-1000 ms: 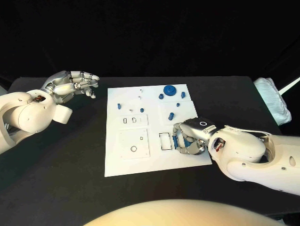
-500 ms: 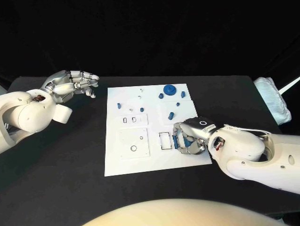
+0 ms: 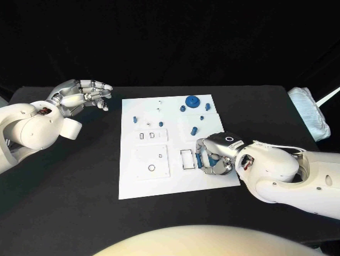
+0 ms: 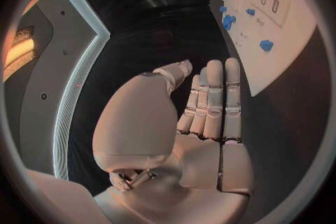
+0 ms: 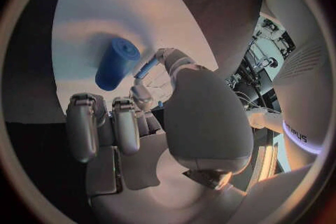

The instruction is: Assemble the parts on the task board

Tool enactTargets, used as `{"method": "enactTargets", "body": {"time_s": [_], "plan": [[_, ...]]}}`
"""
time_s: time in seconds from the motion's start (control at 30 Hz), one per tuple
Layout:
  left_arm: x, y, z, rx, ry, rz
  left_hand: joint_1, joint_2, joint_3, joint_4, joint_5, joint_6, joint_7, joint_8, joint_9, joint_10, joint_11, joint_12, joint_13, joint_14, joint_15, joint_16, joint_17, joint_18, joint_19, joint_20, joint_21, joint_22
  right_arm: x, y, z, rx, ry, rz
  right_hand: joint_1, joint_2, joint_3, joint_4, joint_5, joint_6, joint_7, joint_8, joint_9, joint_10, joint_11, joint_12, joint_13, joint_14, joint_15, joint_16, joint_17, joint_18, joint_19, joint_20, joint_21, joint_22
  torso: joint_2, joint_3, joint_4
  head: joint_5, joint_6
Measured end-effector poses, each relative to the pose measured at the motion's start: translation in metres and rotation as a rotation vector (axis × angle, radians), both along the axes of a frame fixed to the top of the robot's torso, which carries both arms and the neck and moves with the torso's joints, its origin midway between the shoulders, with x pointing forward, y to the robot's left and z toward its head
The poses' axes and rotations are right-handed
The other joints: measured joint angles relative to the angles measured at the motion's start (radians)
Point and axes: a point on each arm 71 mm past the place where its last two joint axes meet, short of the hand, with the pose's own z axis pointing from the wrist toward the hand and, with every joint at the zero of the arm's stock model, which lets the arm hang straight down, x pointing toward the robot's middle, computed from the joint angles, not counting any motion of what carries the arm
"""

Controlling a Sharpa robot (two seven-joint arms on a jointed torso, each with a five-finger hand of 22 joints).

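Note:
The white task board [image 3: 139,181] lies in the middle of the black table. Several small blue parts lie on its far half, among them a round one [image 3: 192,101] and an oblong one [image 3: 192,129]. My right hand [image 3: 216,156] hovers over the board's near right corner with its fingers curled. In the right wrist view a blue cylinder [image 5: 115,64] lies on the board [image 5: 105,17] just beyond the thumb and fingertip of that hand [image 5: 161,117]; whether they hold it is unclear. My left hand [image 3: 81,96] hovers left of the board, fingers apart and empty, as the left wrist view also shows [image 4: 203,117].
A rectangular slot [image 3: 187,159] sits beside my right hand, and a square plate with an oval hole [image 3: 152,161] lies left of it. A white bundle [image 3: 308,114] lies at the table's right edge. The board's far parts [image 4: 266,45] appear in the left wrist view.

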Motion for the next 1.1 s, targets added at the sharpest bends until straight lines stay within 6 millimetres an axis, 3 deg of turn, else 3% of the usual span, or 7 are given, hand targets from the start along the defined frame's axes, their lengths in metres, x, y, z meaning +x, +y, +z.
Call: {"method": "enactTargets", "body": {"time_s": [0.1, 0.13, 0.17, 0.23, 0.33, 0.4, 1.1], "plan": [[0.0000, -0.0001, 0.0000, 0.000, 0.000, 0.000, 0.000, 0.000, 0.000, 0.000, 0.000, 0.000, 0.000, 0.000, 0.000, 0.000, 0.000, 0.000, 0.000, 0.000, 0.000, 0.000, 0.000, 0.000, 0.000, 0.000, 0.000, 0.000, -0.0003, 0.0002, 0.0000, 0.005, -0.001, -0.001, 0.006, -0.006, 0.024, 0.022, 0.015, 0.022, 0.000, 0.004, -0.005, 0.016, -0.006, 0.000, 0.006, 0.000, -0.001, 0.000, 0.000, 0.000, 0.000, 0.000, 0.011, 0.000, 0.000, 0.0000, 0.0001, 0.000, 0.001], [0.0000, -0.0002, 0.0000, 0.000, 0.000, 0.000, 0.000, 0.000, 0.000, 0.000, 0.000, 0.000, 0.000, 0.000, 0.000, 0.000, 0.000, 0.000, 0.000, 0.000, 0.000, 0.000, 0.000, 0.000, 0.000, 0.000, 0.000, 0.000, -0.0004, 0.0002, 0.0001, 0.007, -0.002, -0.002, 0.016, -0.016, 0.054, 0.026, 0.000, 0.034, -0.002, 0.004, -0.008, 0.023, -0.011, 0.000, 0.007, 0.000, -0.009, 0.000, 0.000, 0.000, 0.000, -0.001, 0.014, 0.000, 0.000, 0.0000, 0.0001, 0.001, 0.001], [0.0000, -0.0002, 0.0000, 0.000, 0.000, 0.000, 0.000, 0.000, 0.000, 0.000, 0.000, 0.000, 0.000, 0.000, 0.000, 0.000, 0.000, 0.000, 0.000, 0.000, 0.000, 0.000, 0.000, 0.000, 0.000, 0.000, 0.000, 0.000, -0.0004, 0.0002, 0.0002, 0.010, -0.003, -0.002, 0.024, -0.024, 0.092, 0.030, -0.041, 0.044, -0.004, 0.002, -0.014, 0.031, -0.012, 0.000, 0.008, -0.001, -0.013, 0.000, 0.000, 0.000, 0.000, -0.008, 0.017, 0.000, 0.000, 0.0000, 0.0001, 0.001, 0.001], [0.0000, -0.0002, -0.0001, 0.000, 0.000, 0.000, 0.000, 0.000, 0.000, 0.000, 0.000, 0.000, 0.000, 0.000, 0.000, 0.000, 0.000, 0.000, 0.000, 0.000, 0.000, 0.000, 0.000, 0.000, 0.000, 0.000, 0.000, 0.000, -0.0007, 0.0002, 0.0003, 0.015, -0.004, -0.003, 0.027, -0.027, 0.140, 0.029, -0.077, 0.064, -0.007, -0.008, -0.019, 0.038, -0.016, 0.000, 0.012, 0.000, -0.015, 0.000, 0.000, 0.000, 0.000, -0.011, 0.019, 0.000, 0.000, 0.0000, 0.0002, 0.001, 0.001], [0.0000, -0.0002, -0.0001, 0.001, 0.001, 0.000, 0.000, 0.000, 0.000, 0.000, 0.000, 0.000, 0.000, 0.000, 0.000, 0.000, 0.000, 0.000, 0.000, 0.000, 0.000, 0.000, 0.000, 0.000, 0.000, 0.000, 0.000, 0.000, -0.0013, 0.0001, 0.0003, 0.025, -0.005, -0.004, 0.029, -0.029, 0.176, 0.017, -0.090, 0.069, -0.005, -0.010, -0.020, 0.043, -0.021, 0.005, 0.017, 0.000, -0.015, 0.000, 0.000, 0.000, 0.000, -0.011, 0.023, 0.000, 0.000, 0.0001, 0.0003, 0.001, 0.001], [0.0000, -0.0002, -0.0002, 0.001, 0.001, -0.001, 0.000, 0.000, 0.000, 0.000, 0.000, 0.000, 0.000, 0.000, 0.000, 0.000, 0.000, 0.000, 0.000, 0.000, 0.000, 0.000, 0.000, 0.000, 0.000, 0.000, 0.000, 0.000, -0.0018, 0.0006, 0.0012, 0.035, -0.008, -0.003, 0.037, -0.020, 0.199, 0.010, -0.090, 0.109, -0.015, 0.012, 0.006, 0.048, -0.024, 0.005, 0.019, -0.003, -0.018, 0.000, 0.000, 0.000, 0.000, -0.011, 0.023, 0.000, 0.000, 0.0001, 0.0002, 0.001, 0.001], [0.0001, -0.0003, -0.0004, 0.003, 0.003, -0.002, 0.000, 0.000, 0.000, 0.000, 0.000, 0.000, 0.000, 0.005, -0.002, 0.000, 0.000, 0.000, -0.003, 0.000, 0.000, 0.000, -0.002, 0.000, 0.000, 0.000, 0.000, 0.000, -0.0014, -0.0043, 0.0087, 0.120, -0.073, -0.032, 0.000, -0.024, 0.167, -0.021, -0.102, 0.113, -0.018, 0.003, -0.004, 0.048, -0.023, 0.005, 0.016, 0.000, -0.022, 0.000, 0.001, 0.000, 0.000, -0.018, 0.023, 0.001, 0.000, 0.0001, 0.0002, 0.000, 0.005]]}}
